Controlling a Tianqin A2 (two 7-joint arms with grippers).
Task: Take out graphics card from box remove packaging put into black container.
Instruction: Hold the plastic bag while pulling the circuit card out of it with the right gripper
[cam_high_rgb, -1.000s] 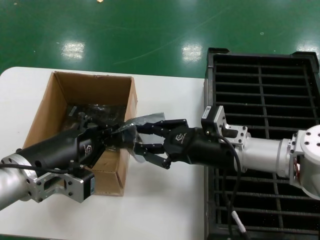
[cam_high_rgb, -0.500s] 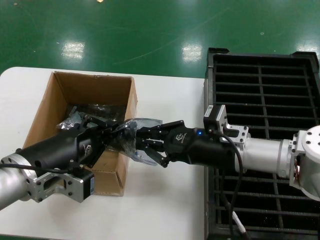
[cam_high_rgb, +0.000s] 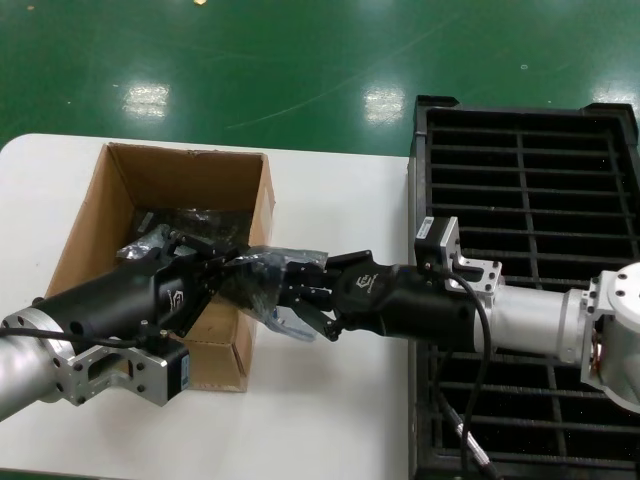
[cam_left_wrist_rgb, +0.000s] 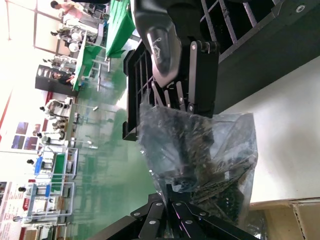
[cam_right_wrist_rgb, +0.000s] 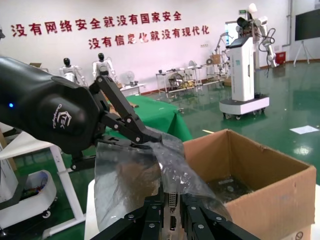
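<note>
The packaging (cam_high_rgb: 268, 272), a crinkly translucent bag, hangs in the air over the right wall of the cardboard box (cam_high_rgb: 122, 190). My left gripper (cam_high_rgb: 235, 268) is shut on its box-side end, which the left wrist view (cam_left_wrist_rgb: 172, 190) also shows. My right gripper (cam_high_rgb: 292, 300) reaches in from the other side and is shut on the silver bracket of the graphics card (cam_right_wrist_rgb: 171, 201), which sits inside the bag (cam_right_wrist_rgb: 127, 175). The rest of the card is hidden by plastic. The black container (cam_high_rgb: 520, 150) lies to the right under the right arm.
The box holds more dark bagged items (cam_high_rgb: 190, 220). The white table (cam_high_rgb: 330, 400) has open room between box and container. Green floor lies beyond the table's far edge.
My right gripper has moved slightly right at the bag's open end and closed on the card's bracket. The bag has shifted slightly with it. My left arm has barely moved.
</note>
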